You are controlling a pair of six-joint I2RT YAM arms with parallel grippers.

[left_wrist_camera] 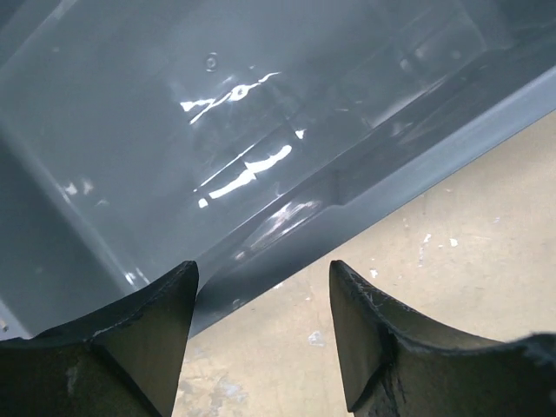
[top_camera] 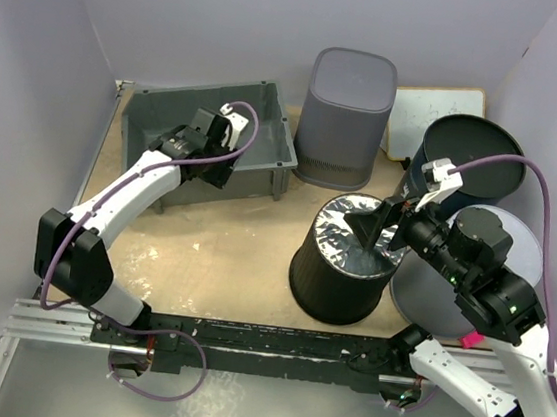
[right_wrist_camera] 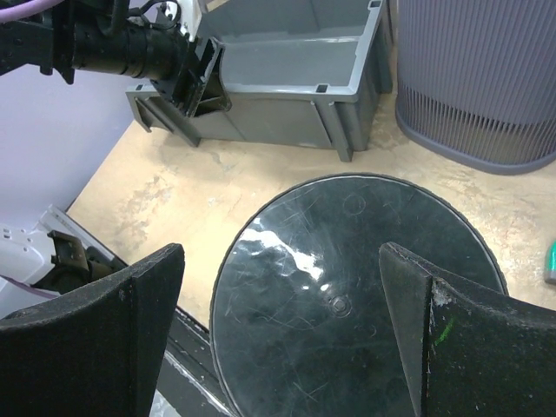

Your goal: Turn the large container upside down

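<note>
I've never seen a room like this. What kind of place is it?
Probably a robot testing booth: a left arm and right arm bolted to a metal rail, plain purple walls, and a black bucket and grey tote for practice.

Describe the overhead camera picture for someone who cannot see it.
The right gripper hangs open over a round black plastic bin standing shiny base up on a tan table, while the left gripper is open at the near wall of a rectangular grey plastic tub. A ribbed grey bin and a dark blue round tub stand behind.
</note>
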